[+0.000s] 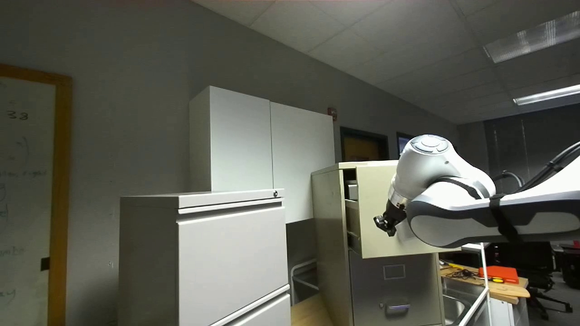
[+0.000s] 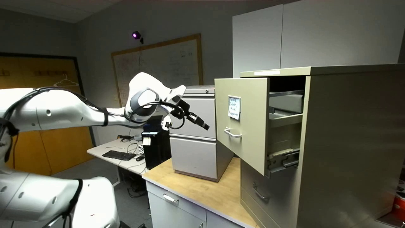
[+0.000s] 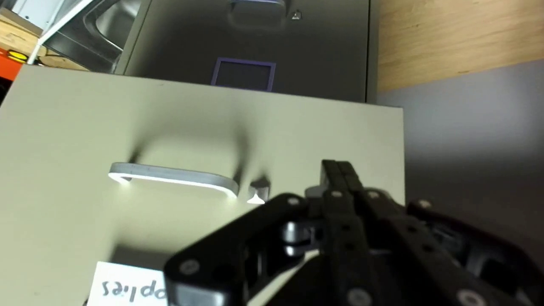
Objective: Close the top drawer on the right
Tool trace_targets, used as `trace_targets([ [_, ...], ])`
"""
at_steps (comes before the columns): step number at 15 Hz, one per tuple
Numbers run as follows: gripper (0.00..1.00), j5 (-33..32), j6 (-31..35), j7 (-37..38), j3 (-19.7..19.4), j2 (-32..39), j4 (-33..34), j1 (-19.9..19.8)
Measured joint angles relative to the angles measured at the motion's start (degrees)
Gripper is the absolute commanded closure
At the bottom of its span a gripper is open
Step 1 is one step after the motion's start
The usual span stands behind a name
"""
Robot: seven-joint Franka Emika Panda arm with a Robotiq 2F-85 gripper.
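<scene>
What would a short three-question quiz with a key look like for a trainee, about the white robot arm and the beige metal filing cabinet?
1. Multiple choice: the flat-fronted beige top drawer of the beige metal filing cabinet is: A, pushed shut; B, pulled out; C, removed.
2. True or false: the black two-finger gripper is shut.
3. Fill in: in an exterior view, the white handwritten paper label sits ____ the silver bar handle.

Key: 1, B; 2, true; 3, above.

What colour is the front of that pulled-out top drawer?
Pale beige; the drawer front shows best in an exterior view.
</scene>
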Motion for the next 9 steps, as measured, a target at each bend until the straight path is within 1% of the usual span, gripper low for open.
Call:
trace_targets([
  [4, 1.0, 0.0, 4.7, 0.0, 0.6, 2.8, 1.1, -2.4],
  [9, 1.0, 0.0, 7.8, 0.0, 1.8, 7.5, 3.9, -4.4],
])
